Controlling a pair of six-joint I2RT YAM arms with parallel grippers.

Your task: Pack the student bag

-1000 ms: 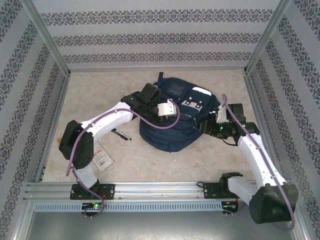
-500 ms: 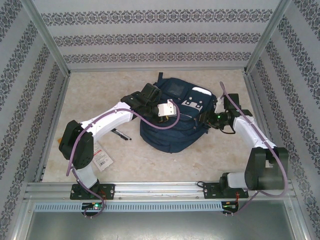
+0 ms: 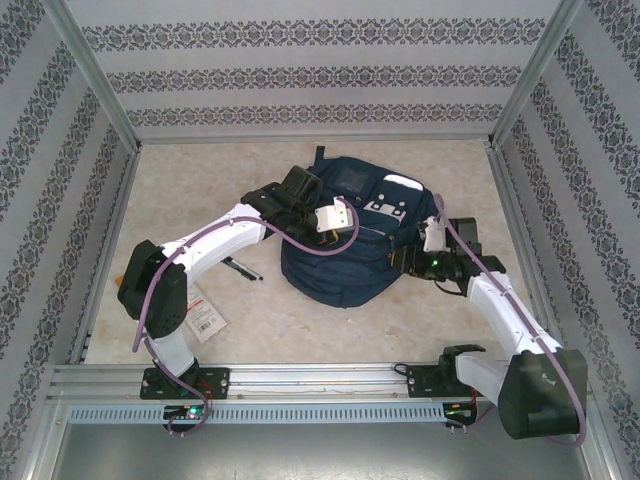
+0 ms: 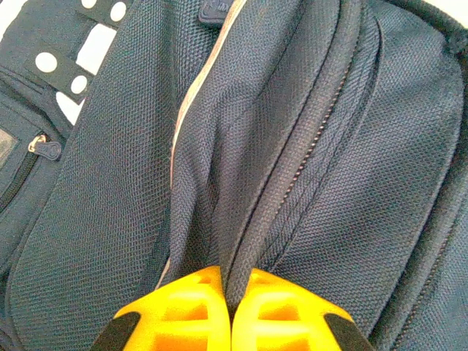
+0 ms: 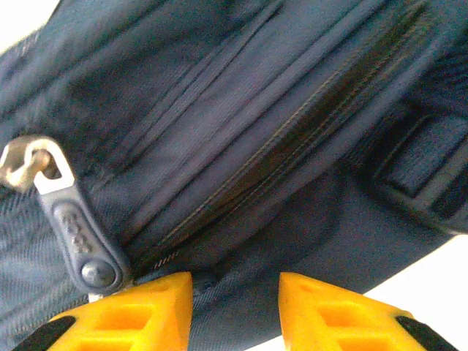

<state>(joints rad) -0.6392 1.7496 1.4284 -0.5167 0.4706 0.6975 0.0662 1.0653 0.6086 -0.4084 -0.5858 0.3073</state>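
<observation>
My left gripper (image 4: 230, 316): yellow fingertips pressed together, pinching a raised ridge of the large dark navy woven-fabric backpack (image 4: 110, 183) beside a zipper line. The finger roots are cut off at the frame edge.

My right gripper (image 5: 234, 303): yellow tips stand apart with a bulge of the same cloth in the gap. I can't tell whether they bite it. A grey rubbery zip pull (image 5: 79, 238) on a metal ring sits just beside one tip, blurred.

The weave is coarse, with stitched seams and white dotted reflective patches (image 4: 84, 58).

From above, the backpack lies mid-table on the pale mottled tabletop (image 3: 200, 180), between both arms, its left part hidden under my left wrist.
</observation>
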